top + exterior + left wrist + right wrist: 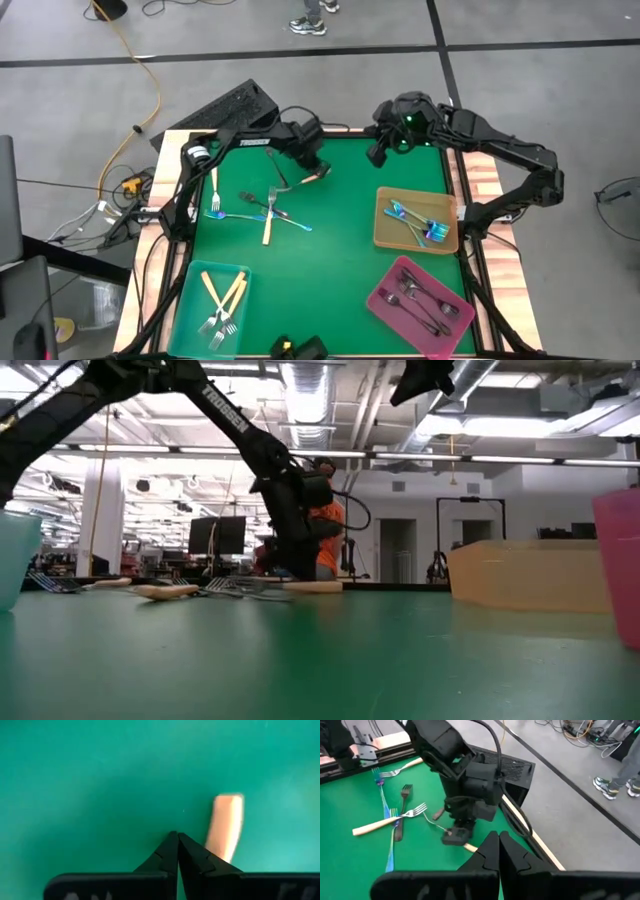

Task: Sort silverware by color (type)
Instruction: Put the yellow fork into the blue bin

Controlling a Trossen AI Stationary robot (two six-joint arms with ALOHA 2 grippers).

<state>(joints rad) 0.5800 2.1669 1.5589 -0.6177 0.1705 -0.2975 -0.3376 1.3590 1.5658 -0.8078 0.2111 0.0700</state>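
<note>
Green counter (330, 250) carries a teal tray (190, 315) at lower left, a tan tray (385, 235) at right, a pink tray (385, 305) at lower right, and loose forks (262, 208) scattered at upper left, some crossing.

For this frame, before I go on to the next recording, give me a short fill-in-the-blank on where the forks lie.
1. The cream-handled forks already sorted lie in the ____ tray.
2. The tan tray holds forks of the ____ kind.
3. The dark forks lie in the ____ tray.
4. The left gripper is ____.

Missing words: teal; iridescent blue; pink; shut
</note>
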